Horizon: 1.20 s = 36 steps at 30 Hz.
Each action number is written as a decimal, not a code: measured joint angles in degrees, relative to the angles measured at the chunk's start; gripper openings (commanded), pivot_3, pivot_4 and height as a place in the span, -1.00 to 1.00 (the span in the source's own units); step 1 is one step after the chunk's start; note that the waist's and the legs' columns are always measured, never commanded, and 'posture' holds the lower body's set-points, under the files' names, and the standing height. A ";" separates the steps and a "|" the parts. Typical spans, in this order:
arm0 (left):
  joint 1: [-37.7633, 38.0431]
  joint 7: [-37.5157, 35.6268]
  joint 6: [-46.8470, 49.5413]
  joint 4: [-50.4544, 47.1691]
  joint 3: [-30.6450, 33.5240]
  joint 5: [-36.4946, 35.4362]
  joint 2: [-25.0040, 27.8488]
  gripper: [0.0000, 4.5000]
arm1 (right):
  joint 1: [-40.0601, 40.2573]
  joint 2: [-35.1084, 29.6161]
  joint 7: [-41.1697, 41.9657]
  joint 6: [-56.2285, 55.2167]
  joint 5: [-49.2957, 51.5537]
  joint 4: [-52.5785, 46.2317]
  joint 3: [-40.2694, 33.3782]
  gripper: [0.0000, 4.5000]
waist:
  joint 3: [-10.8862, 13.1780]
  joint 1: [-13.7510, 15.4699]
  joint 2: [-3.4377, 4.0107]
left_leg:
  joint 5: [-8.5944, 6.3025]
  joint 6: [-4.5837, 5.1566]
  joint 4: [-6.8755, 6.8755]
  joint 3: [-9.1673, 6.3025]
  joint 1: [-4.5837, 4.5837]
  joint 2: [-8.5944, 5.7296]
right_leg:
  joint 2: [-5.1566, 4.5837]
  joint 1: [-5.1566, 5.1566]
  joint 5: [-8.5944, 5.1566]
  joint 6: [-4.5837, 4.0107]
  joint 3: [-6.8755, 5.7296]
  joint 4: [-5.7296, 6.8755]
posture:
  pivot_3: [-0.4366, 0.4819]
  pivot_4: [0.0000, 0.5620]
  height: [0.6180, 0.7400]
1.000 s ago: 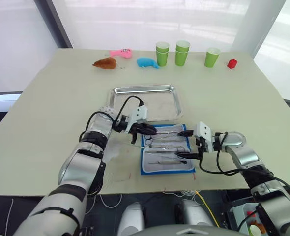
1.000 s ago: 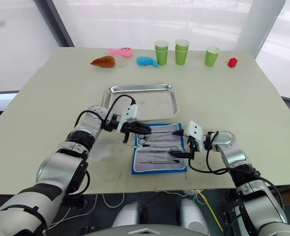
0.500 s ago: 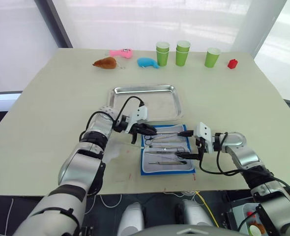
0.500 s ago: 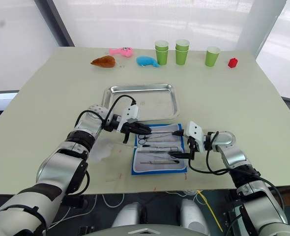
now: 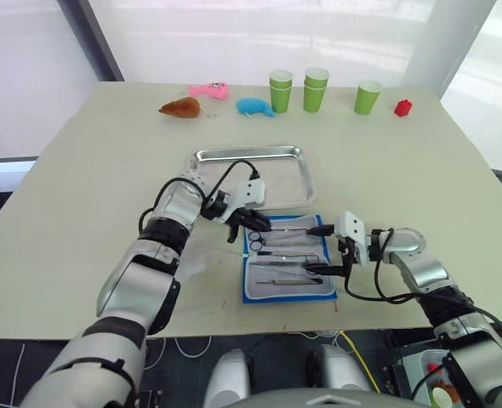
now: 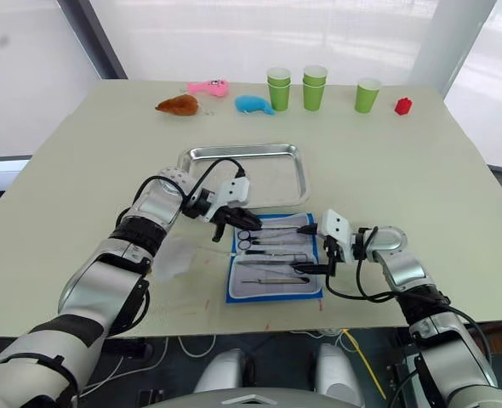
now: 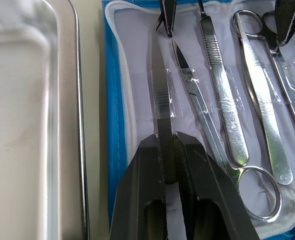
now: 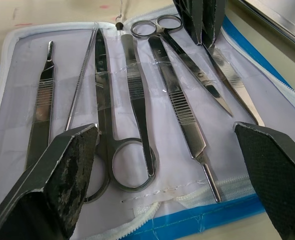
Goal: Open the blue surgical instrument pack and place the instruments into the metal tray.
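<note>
The broad pale tabletop [image 5: 81, 178] carries everything. The shallow shiny steel tray with its raised rim [image 5: 249, 155] sits just beyond the flat blue fabric instrument pack [image 5: 288, 269], their near edges almost touching, which I judge keeps the carry from pack to tray short. The tray looks empty, though glare on its floor makes that hard to confirm.

The pack lies open flat, pale lining up, so the thin silver instruments [image 8: 137, 100] are laid out side by side under clear retaining straps: ring-handled scissors, straight ribbed handles and tweezer-like pieces.

The left pincer [image 7: 168, 145] reaches in from the tray side and is pressed together on the flat straight silver tool [image 7: 160, 95] nearest the tray; gripping the end of it probably lets the tool slide out lengthwise from under its strap. The tool has not lifted clear of the lining.

The right pincer [image 8: 172, 150] hovers spread wide at the pack's opposite end, holding nothing; its fingertips are in plain view. Whether it touches the fabric to steady the pack is unclear.
</note>
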 measured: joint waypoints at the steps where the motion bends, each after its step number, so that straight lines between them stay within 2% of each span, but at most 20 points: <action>1: 0.01 -0.13 0.46 -0.38 -0.07 0.04 0.11 -0.97 | 0.00 0.03 0.00 0.00 0.00 -0.04 0.03 1.00 | 0.00 -0.02 0.00 | 0.00 0.00 0.00 -0.03 0.00 0.01 | -0.01 0.00 0.00 0.00 -0.11 -0.02 | -0.05 -0.47 1.00; 6: 0.23 -0.66 4.86 -4.28 -1.61 0.61 1.55 -0.97 | -0.03 0.52 -0.23 0.00 0.00 -0.29 0.42 1.00 | 0.04 -0.08 0.01 | 0.00 0.01 -0.01 -0.11 -0.05 0.30 | 0.30 -0.04 0.00 0.02 -0.87 -0.05 | -0.05 -0.47 1.00; 9: 0.44 -0.80 6.84 -6.04 -2.15 0.66 2.41 -0.97 | -0.16 0.90 -0.75 0.00 0.00 -0.30 0.77 1.00 | 0.10 -0.07 0.10 | 0.01 0.01 -0.01 -0.15 -0.05 0.42 | 1.04 -0.04 -0.02 0.03 -0.95 -0.11 | -0.05 -0.47 1.00; 13: 1.08 -0.75 8.14 -7.59 -2.23 0.58 3.15 -0.97 | -0.22 1.15 -0.96 -0.03 0.00 -0.31 0.88 1.00 | 0.21 -0.05 0.26 | 0.01 0.02 -0.01 -0.18 -0.04 0.53 | 1.33 -0.03 -0.10 0.13 -0.95 -0.11 | -0.05 -0.47 1.00; 36: 1.52 -0.78 11.47 -9.29 -2.75 -0.15 4.20 -0.97 | -0.22 1.17 -1.08 -0.08 0.01 -0.31 0.94 1.00 | 0.25 -0.03 0.31 | 0.02 0.02 -0.01 0.00 0.01 0.54 | 1.40 0.01 -0.11 0.15 -0.92 -0.11 | -0.05 -0.47 1.00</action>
